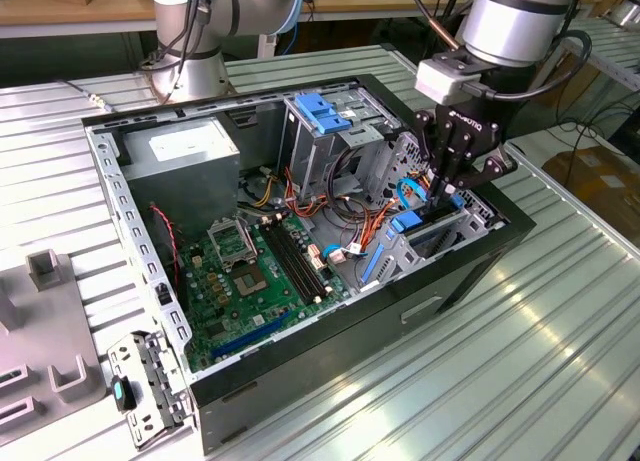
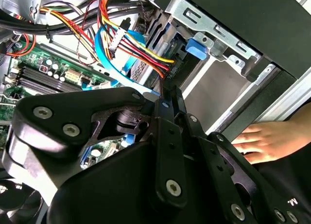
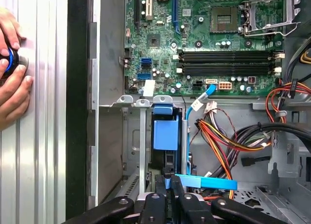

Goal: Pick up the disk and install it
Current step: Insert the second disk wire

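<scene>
Black gripper (image 1: 447, 196) reaches into the open computer case (image 1: 130, 221) on a ribbed metal table (image 1: 560, 361), jaws nearly together, grip unclear; workbenches (image 1: 90, 6) behind.

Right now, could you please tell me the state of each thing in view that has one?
Computer case: side open, lying flat.
Disk: seated in the drive bay, blue rail showing.
Gripper: lowered inside the case at the disk.
Processor socket: empty.
</scene>
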You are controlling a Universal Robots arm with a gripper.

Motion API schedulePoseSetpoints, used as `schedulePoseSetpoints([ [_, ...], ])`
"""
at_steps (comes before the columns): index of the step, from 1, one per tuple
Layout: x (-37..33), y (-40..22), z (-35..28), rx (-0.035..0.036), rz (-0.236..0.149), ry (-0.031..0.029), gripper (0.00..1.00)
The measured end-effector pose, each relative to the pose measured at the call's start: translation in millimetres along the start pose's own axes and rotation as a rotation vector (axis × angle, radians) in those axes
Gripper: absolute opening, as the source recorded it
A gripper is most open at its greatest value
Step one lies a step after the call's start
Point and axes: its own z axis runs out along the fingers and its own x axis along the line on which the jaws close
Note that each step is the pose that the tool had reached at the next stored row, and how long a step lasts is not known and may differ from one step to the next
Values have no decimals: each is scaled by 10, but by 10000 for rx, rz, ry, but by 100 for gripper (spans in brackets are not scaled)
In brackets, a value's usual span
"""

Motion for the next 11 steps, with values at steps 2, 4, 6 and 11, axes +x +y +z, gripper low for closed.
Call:
schedulePoseSetpoints([
  [2, 0, -8, 1, -5, -3, -7, 16],
  [4, 0, -19, 4, -17, -3, -15, 16],
  [6, 0, -22, 6, -29, -3, -13, 16],
  [11, -2, -23, 23, -36, -5, -72, 16],
])
